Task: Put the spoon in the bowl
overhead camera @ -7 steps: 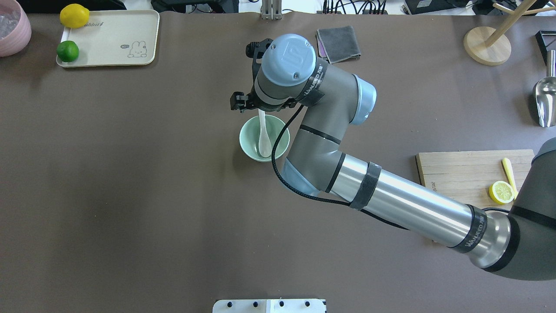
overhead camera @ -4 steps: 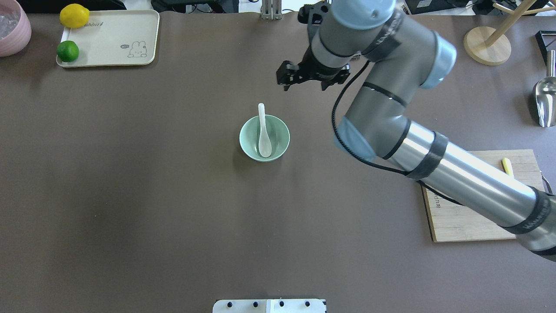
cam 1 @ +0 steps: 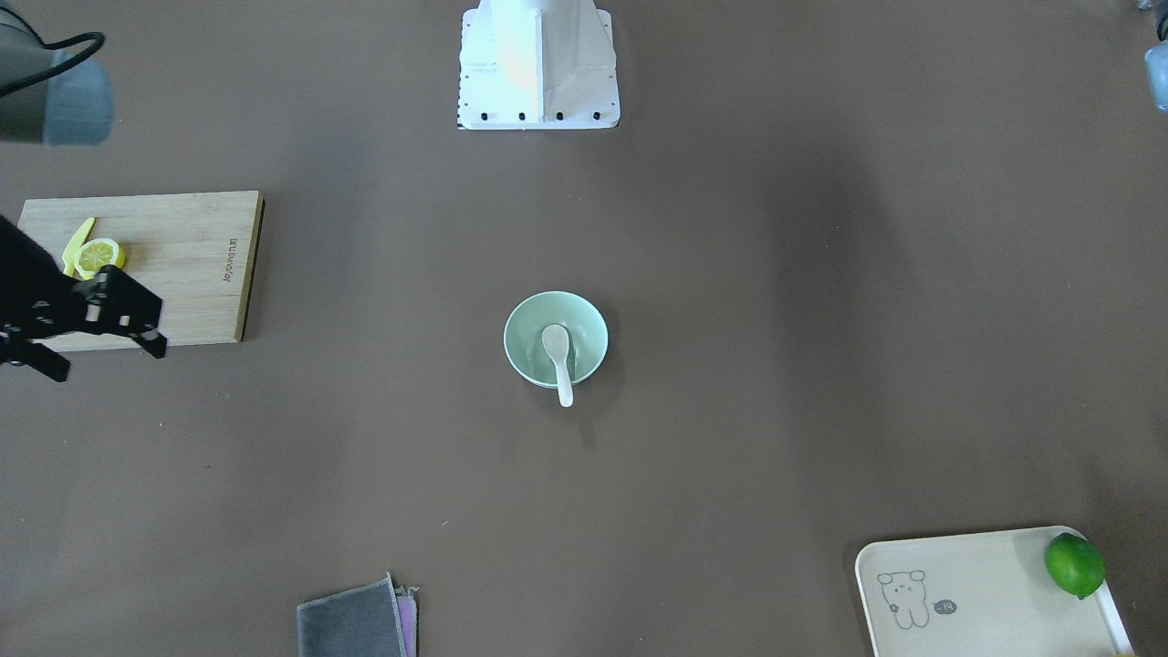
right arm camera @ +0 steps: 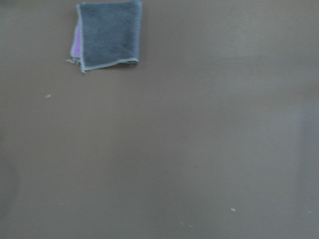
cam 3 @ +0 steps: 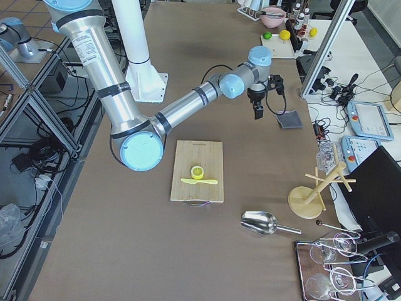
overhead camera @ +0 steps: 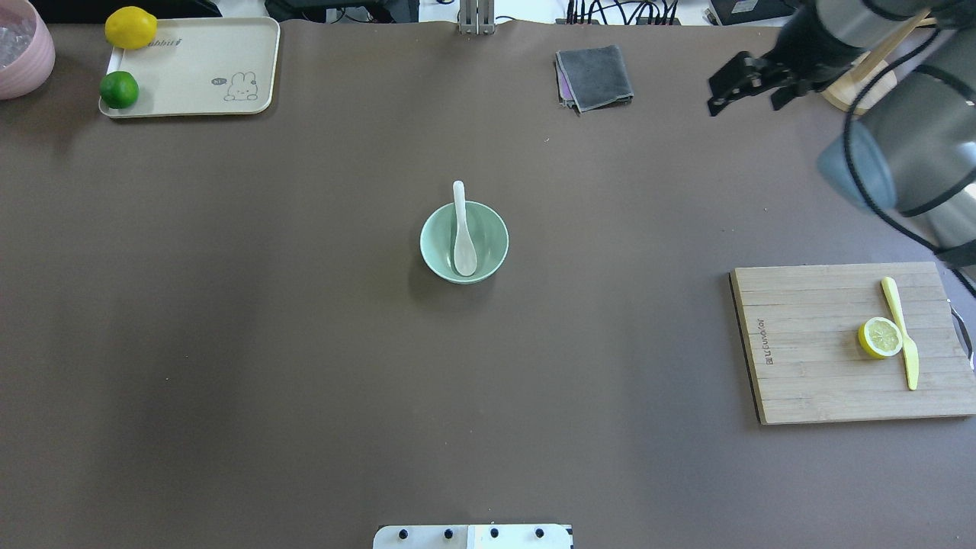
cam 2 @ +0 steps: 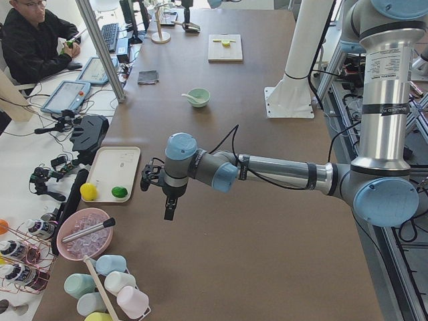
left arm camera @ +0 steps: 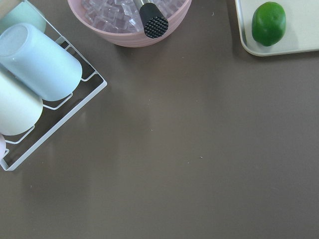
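Note:
The white spoon (overhead camera: 463, 238) lies in the mint-green bowl (overhead camera: 497, 242) at the table's middle, scoop at the bottom and handle over the far rim. The front-facing view shows the same spoon (cam 1: 557, 358) and bowl (cam 1: 513, 339). My right gripper (overhead camera: 743, 107) is open and empty, high over the far right of the table, well away from the bowl; it also shows in the front-facing view (cam 1: 109, 363). My left gripper (cam 2: 168, 212) shows only in the exterior left view, near the cream tray; I cannot tell whether it is open or shut.
A grey cloth (overhead camera: 595, 76) lies at the back. A wooden board (overhead camera: 823, 343) with a lemon slice (overhead camera: 880, 337) and a yellow knife (overhead camera: 903, 335) sits at the right. The cream tray (overhead camera: 198, 69) holds a lemon and a lime (overhead camera: 119, 90). A pink ice bowl (left arm camera: 129, 37) stands at the far left.
My right gripper has risen from just above the spoon's handle and swung away to the far right. The spoon and the bowl have not moved.

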Motion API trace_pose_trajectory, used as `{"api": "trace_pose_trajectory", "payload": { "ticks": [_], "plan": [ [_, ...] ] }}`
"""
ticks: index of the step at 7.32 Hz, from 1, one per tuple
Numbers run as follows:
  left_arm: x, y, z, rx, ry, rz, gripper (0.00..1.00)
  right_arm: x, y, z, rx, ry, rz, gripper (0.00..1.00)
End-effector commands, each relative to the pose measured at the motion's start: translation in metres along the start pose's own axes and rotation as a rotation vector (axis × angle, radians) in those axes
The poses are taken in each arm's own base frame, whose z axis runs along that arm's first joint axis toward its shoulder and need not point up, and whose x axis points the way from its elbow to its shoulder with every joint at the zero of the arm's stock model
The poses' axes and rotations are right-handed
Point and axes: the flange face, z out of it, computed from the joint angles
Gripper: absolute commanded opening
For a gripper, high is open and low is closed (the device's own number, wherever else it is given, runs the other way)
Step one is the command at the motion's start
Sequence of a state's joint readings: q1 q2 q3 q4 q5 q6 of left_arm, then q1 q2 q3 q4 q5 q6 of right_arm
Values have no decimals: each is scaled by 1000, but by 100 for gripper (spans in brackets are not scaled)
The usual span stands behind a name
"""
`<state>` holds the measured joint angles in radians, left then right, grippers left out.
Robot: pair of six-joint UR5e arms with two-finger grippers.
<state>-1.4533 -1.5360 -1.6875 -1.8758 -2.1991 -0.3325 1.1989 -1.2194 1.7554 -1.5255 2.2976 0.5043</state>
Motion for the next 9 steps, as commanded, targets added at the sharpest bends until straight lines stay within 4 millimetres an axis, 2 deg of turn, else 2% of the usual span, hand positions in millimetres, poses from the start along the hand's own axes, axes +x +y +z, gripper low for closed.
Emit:
{"api": "trace_pose_trajectory", "payload": {
  "ticks": [1, 2, 3, 4, 5, 6, 7, 9],
  "plan": [
    [-20, 22, -3, 1, 45, -25, 98, 129, 27, -28, -72, 97, -11, 100],
    [-29, 37, 1, 17, 49, -14, 98, 178, 49, -36, -160, 125, -57, 100],
    [-36, 49, 4, 11, 48, -23, 98, 235, 87, -35, -200, 119, -73, 100],
    [-39, 50, -2, 17, 47, -36, 98, 268, 124, -31, -223, 97, -16, 100],
    [-38, 45, -13, 14, 63, -59, 98, 285, 147, -21, -252, 87, 26, 100],
    [-35, 40, -30, 12, 61, -87, 98, 293, 161, -15, -270, 86, 49, 100],
    [-28, 42, -40, 0, 57, -98, 98, 297, 169, -12, -279, 89, 56, 100],
    [-35, 54, -38, -5, 57, -107, 98, 299, 172, -11, -279, 92, 61, 100]
  ]
}}
